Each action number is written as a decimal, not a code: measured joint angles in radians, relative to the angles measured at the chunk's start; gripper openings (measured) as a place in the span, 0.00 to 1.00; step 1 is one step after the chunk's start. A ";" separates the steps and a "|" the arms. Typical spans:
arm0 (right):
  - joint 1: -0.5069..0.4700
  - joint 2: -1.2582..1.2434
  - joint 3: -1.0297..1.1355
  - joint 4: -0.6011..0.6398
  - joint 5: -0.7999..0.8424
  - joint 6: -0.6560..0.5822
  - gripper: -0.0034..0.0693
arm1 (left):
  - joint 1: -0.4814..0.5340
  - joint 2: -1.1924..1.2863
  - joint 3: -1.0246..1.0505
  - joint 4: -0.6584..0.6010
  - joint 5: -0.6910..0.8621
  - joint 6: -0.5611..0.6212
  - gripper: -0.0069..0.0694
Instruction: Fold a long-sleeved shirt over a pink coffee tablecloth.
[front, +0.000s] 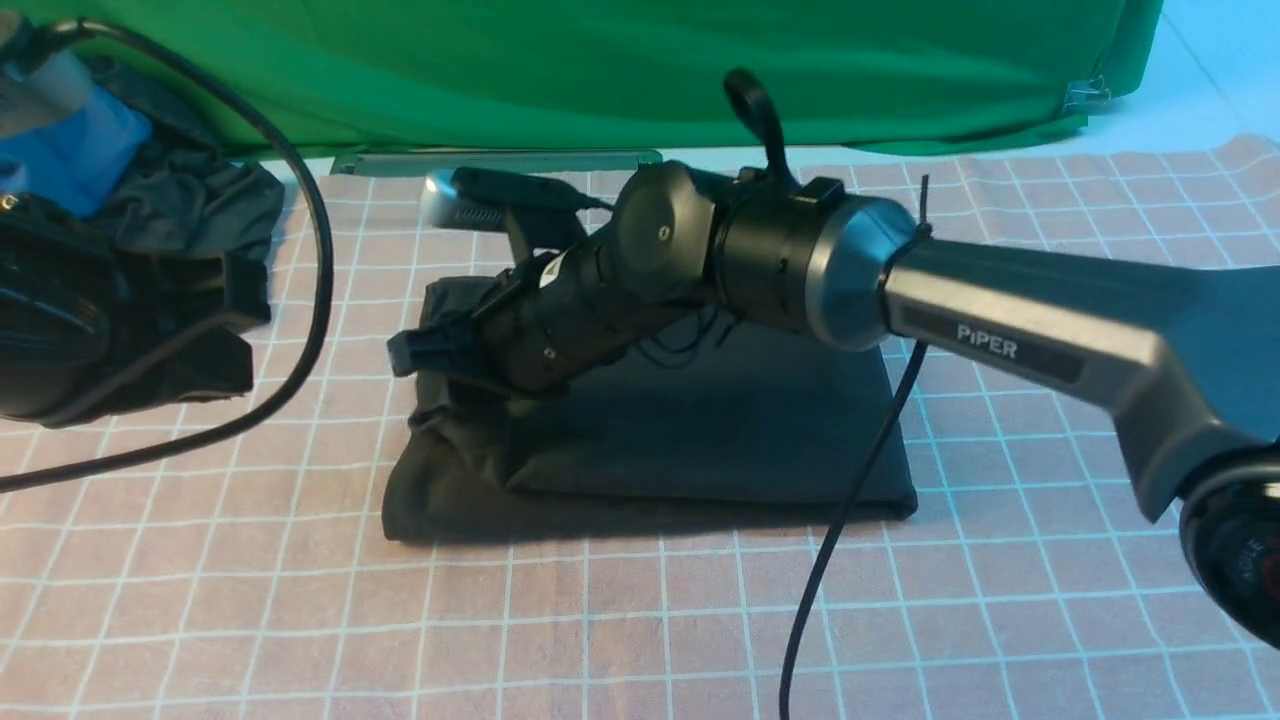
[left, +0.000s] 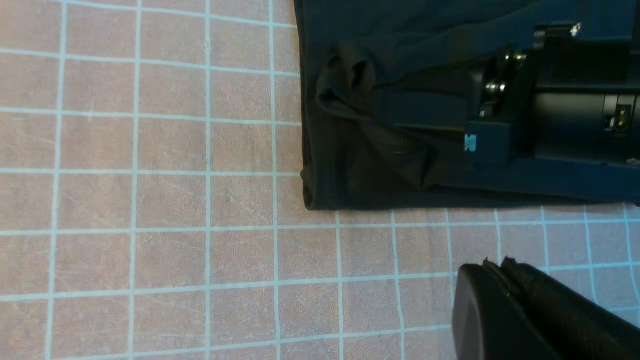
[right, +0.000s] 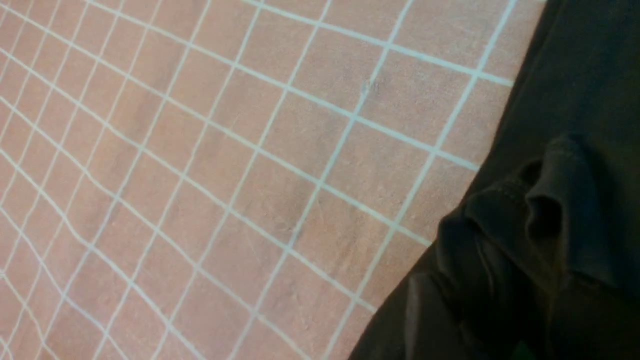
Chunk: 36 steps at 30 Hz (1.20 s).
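One right gripper (front: 420, 350) low over folded long-sleeved shirt (front: 700, 420)

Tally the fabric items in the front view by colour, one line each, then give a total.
Black: 1, the folded long-sleeved shirt
Pink with white grid: 1, the tablecloth
Green: 1, the backdrop cloth
Dark grey-green: 1, the crumpled garment
Blue: 1, the garment at far left
Total: 5

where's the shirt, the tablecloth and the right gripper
shirt (front: 720, 430): front view, flat folded top layer
tablecloth (front: 1050, 600): front view, bare grid area right of the shirt
right gripper (front: 425, 350): front view, black tip over the shirt's bunched left edge
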 joint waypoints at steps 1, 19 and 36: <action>-0.001 0.000 -0.007 -0.001 0.022 -0.026 0.60 | 0.000 0.000 0.000 0.000 0.000 -0.001 0.11; -0.408 -0.330 -0.131 -0.340 0.651 -0.131 0.10 | -0.044 0.297 -0.049 -0.314 -0.159 0.157 0.11; -0.429 -0.404 0.227 -0.288 0.561 -0.182 0.10 | -0.103 0.792 -0.174 -0.095 -0.228 -0.035 0.11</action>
